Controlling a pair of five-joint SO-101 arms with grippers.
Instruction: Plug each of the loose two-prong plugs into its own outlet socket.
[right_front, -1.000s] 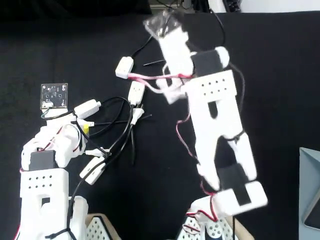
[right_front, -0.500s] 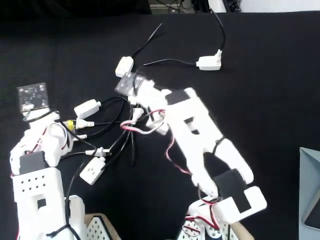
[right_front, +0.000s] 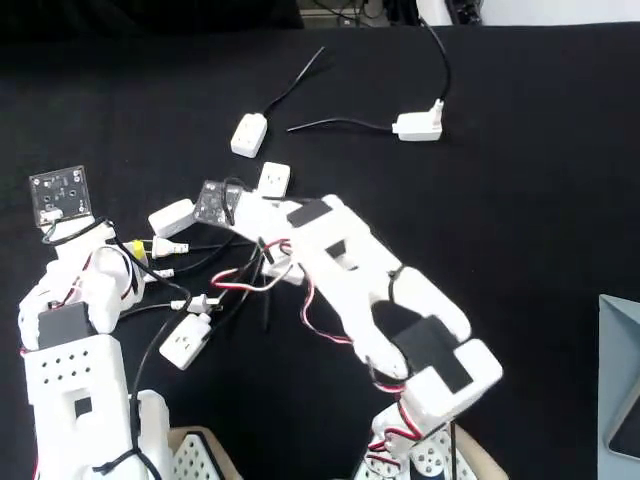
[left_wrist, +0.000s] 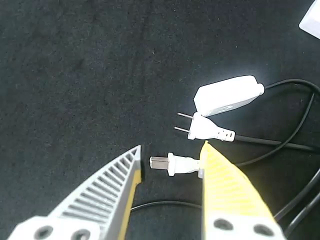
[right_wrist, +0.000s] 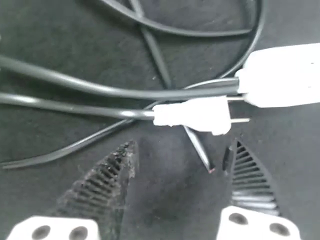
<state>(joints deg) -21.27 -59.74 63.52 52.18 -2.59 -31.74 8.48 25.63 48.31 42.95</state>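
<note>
progress: one plug looks seated in a socket; by my reading the rest of the job is left.
left gripper: fingers spread, holding nothing, low over the black table.
nearest plug: loose on the table between those fingers, ungrasped.
second plug: just beside a white socket block, prongs turned away from it.
right gripper: spread and empty above a white plug whose prongs lie against a white socket, not pushed in.
spare sockets: farther up the table, well apart from the plugs.
remaining: grasp, align and push home each loose plug.

The table is draped black (grey object at edge).
</note>
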